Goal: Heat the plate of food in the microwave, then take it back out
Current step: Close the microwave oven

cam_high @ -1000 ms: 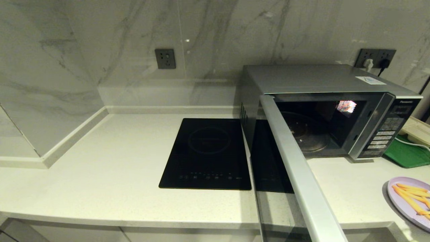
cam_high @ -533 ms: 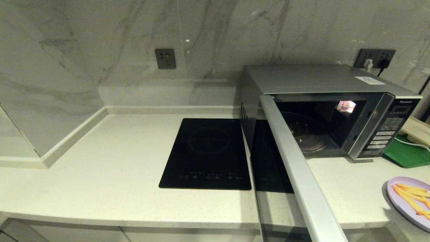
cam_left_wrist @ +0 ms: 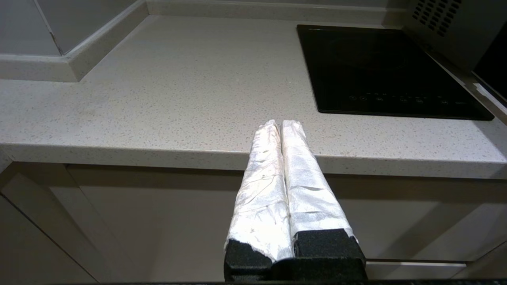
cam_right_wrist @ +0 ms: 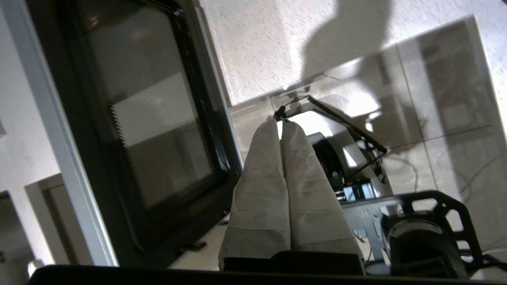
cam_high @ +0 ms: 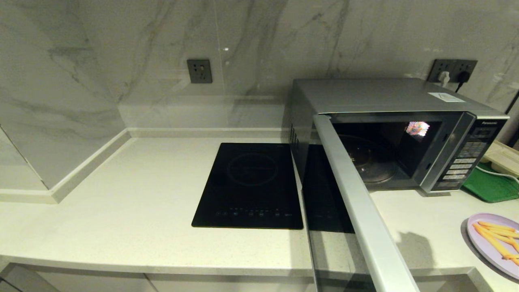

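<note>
The silver microwave [cam_high: 381, 97] stands at the back right of the counter with its door [cam_high: 357, 202] swung wide open toward me. Its dark cavity holds only the glass turntable [cam_high: 371, 160]. The lilac plate of fries [cam_high: 492, 241] lies on the counter at the far right, near the front edge. Neither arm shows in the head view. My left gripper [cam_left_wrist: 281, 123] is shut and empty, parked low before the counter's front edge. My right gripper [cam_right_wrist: 280, 123] is shut and empty too, beside the inner face of the open door [cam_right_wrist: 150, 130].
A flat black induction hob [cam_high: 249, 184] lies left of the microwave. A green tray [cam_high: 492, 184] sits right of the microwave, behind the plate. The marble wall [cam_high: 243, 48] carries sockets. The counter [cam_high: 121, 211] spreads wide to the left.
A shadow has appeared on the counter just right of the open door. The plate, door and microwave have stayed where they were.
</note>
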